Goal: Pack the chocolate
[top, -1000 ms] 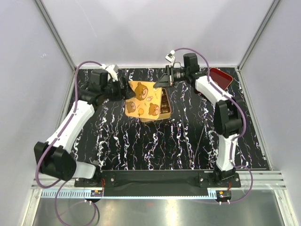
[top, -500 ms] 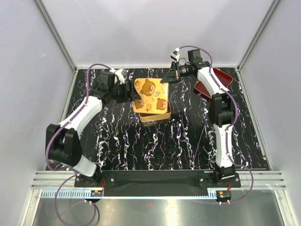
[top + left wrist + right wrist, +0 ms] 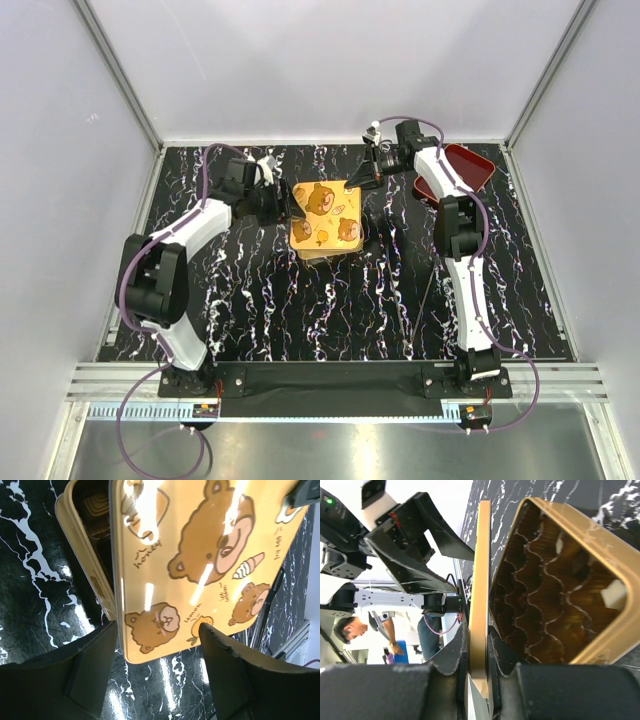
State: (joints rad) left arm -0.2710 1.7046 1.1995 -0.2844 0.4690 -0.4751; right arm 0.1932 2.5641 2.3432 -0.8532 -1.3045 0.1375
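Overhead view of a black marbled table (image 3: 300, 320) with two robot arms reaching to its far side. At the left, the left gripper (image 3: 156, 625) has its jaws spread wide around a corner of a yellow lid (image 3: 325, 212) printed with cartoon bears. It grips nothing, and it is unclear whether its fingers touch the lid's edge. The lid hangs tilted over a gold square tin (image 3: 80, 540), covering most of it from above. The chocolate (image 3: 97, 507) sits inside the tin, seen only as a couple of brown pieces in the compartments at the uncovered left side. To the right, the right gripper (image 3: 479, 645) is closed tight on the lid's thin rim at its far right corner and carries it. A dark red tray (image 3: 470, 165) lies at the far right, well apart from the tin. The step in hand appears to be closing the packed tin. The next move likely calls for squaring the lid's corners to the tin's rim and lowering it flat, with the left jaws steadying it. How many compartments are filled cannot be counted. In the right wrist view the tin's dark brown dividers show, but the pieces are hard to make out.
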